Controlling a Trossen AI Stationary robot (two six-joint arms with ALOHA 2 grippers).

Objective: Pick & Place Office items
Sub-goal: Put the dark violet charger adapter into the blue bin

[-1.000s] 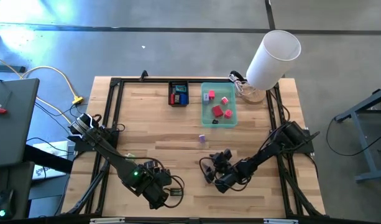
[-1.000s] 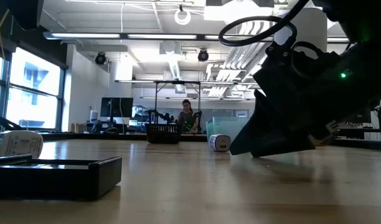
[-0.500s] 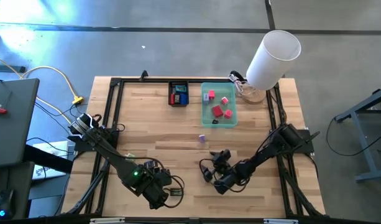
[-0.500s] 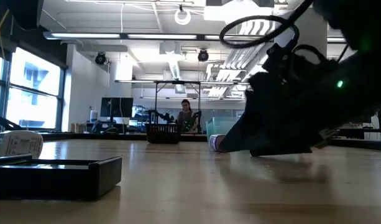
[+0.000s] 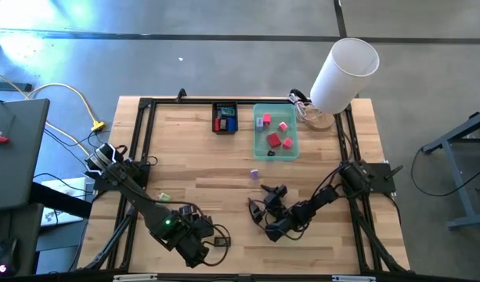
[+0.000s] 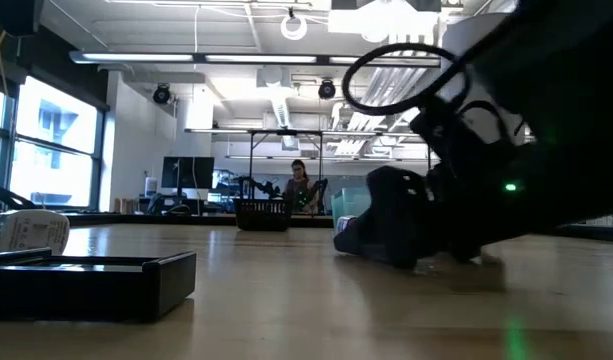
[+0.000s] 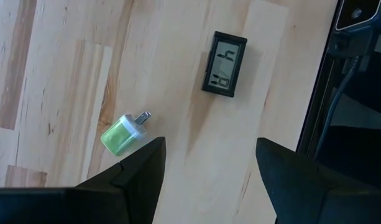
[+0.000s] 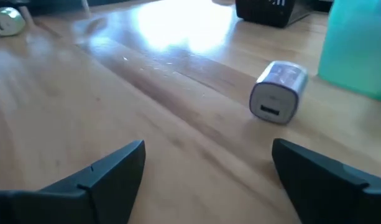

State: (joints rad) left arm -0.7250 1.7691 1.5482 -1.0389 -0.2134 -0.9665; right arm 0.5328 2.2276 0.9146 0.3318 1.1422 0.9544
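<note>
Purple charger (image 8: 278,91), lying loose mid-surface, straight ahead of wide-spread right end effector (image 8: 206,168); much nearer than left end effector (image 7: 209,165), also spread wide.

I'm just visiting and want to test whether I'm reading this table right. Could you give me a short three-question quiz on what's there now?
1. True or false: the right pincer is gripping the purple charger.
2. What lies beside the green charger seen past the left pincer?
A. a red cube
B. a small black display
C. a white cup
3. Fill in: the red and pink pieces lie in the ____ tray.

Key
1. False: its fingers stand open, with the charger lying apart, ahead of them on the table.
2. B
3. teal
</note>
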